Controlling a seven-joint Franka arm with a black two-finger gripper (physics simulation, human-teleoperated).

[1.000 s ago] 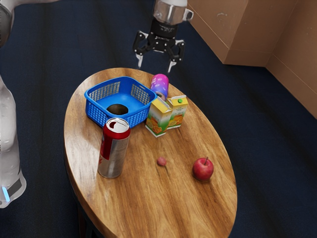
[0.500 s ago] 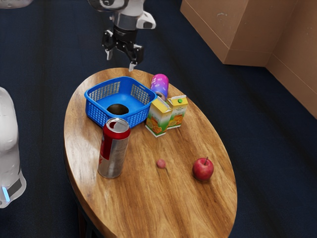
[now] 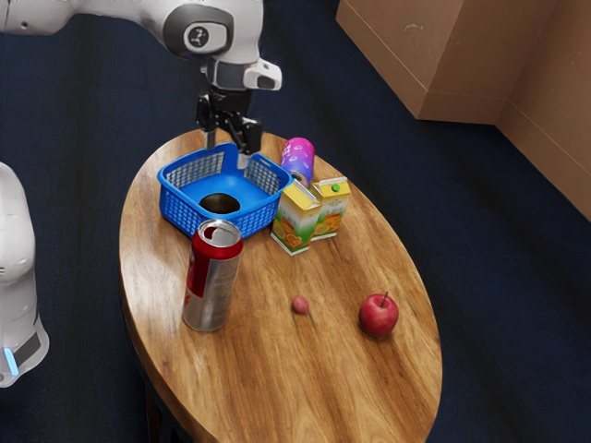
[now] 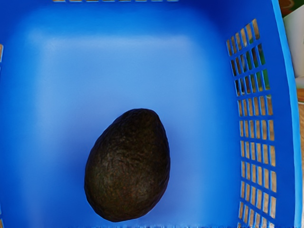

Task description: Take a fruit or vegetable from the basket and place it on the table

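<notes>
while a dark brown, rough-skinned avocado (image 4: 127,166) lies on the floor of the blue plastic basket (image 3: 185,214) with slotted walls, the black two-finger gripper (image 3: 227,150) hangs at the basket's far side in the exterior view, pointing down. the jaws stand wide apart, with nothing held between them; i cannot tell whether their tips are below the rim. the white arm (image 3: 138,9) reaches in from the exterior view's upper left. in the wrist view the avocado's narrower end is clear of the walls.

the basket sits on the oval wooden surface (image 3: 351,397). just beside it, towards the exterior view's right, stand two juice cartons, white, yellow and green, one (image 3: 293,223) nearer that camera and the other (image 3: 331,212) close behind it. a pink and purple can (image 3: 298,157) is near them, by the basket's far corner. on the near side of the basket a red and silver can (image 3: 211,281) stands upright. a small pinkish-red round thing (image 3: 300,305) lies between that can and a shiny red apple (image 3: 379,316), apart from both.
</notes>
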